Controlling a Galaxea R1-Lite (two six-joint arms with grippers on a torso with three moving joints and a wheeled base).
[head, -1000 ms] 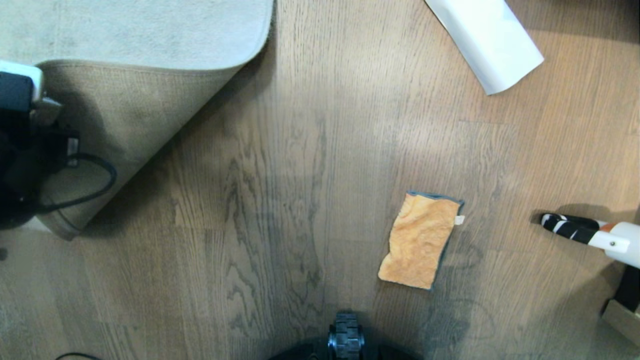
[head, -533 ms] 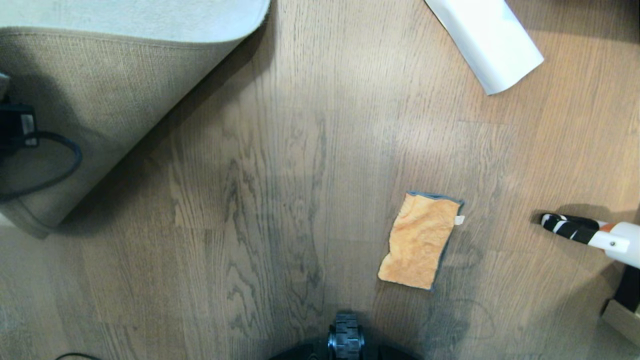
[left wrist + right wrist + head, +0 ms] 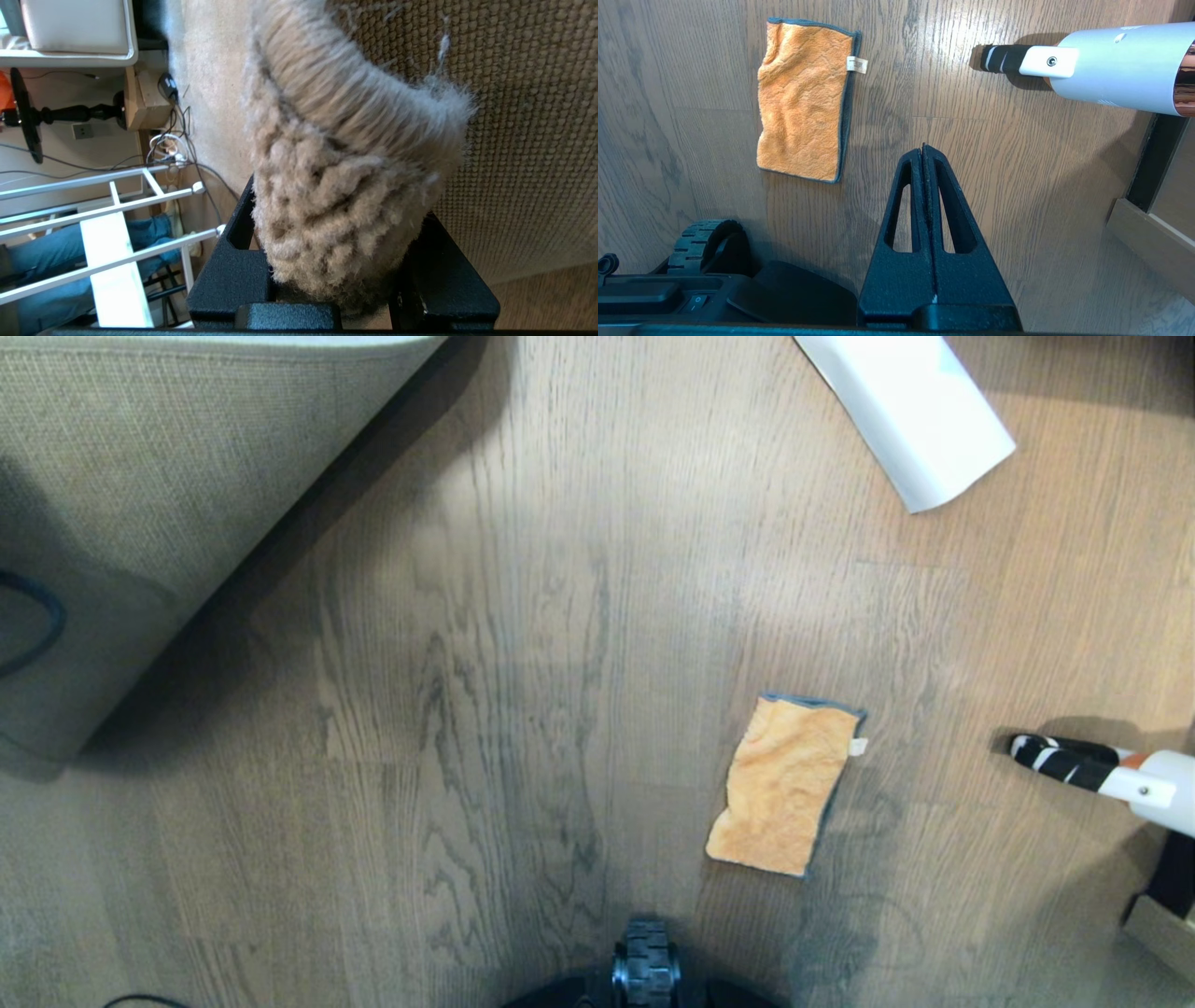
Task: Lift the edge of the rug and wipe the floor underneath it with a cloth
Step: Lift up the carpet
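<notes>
The rug's [image 3: 140, 476] corner is raised at the far left of the head view, its beige-tan woven backing turned toward me and casting a shadow on the floor [image 3: 560, 663]. My left gripper [image 3: 336, 242] is out of the head view; its wrist view shows it shut on the rug's fluffy grey edge [image 3: 345, 163]. The orange cloth [image 3: 784, 784] lies flat on the planks right of centre, untouched. In the right wrist view my right gripper [image 3: 923, 149] hangs shut and empty above the floor, just beside the cloth [image 3: 803, 98].
A white rolled sheet of paper [image 3: 906, 411] lies at the back right. A white handheld device with a striped black tip [image 3: 1111, 775] rests at the right edge. My base wheel [image 3: 644, 971] is at the near edge. The left wrist view shows a white rack [image 3: 107, 224] and a person's legs [image 3: 70, 252].
The rug corner has risen and swung toward the upper left, baring more floor beneath it. My left arm has gone out of the head view. Cloth and right gripper have not moved.
</notes>
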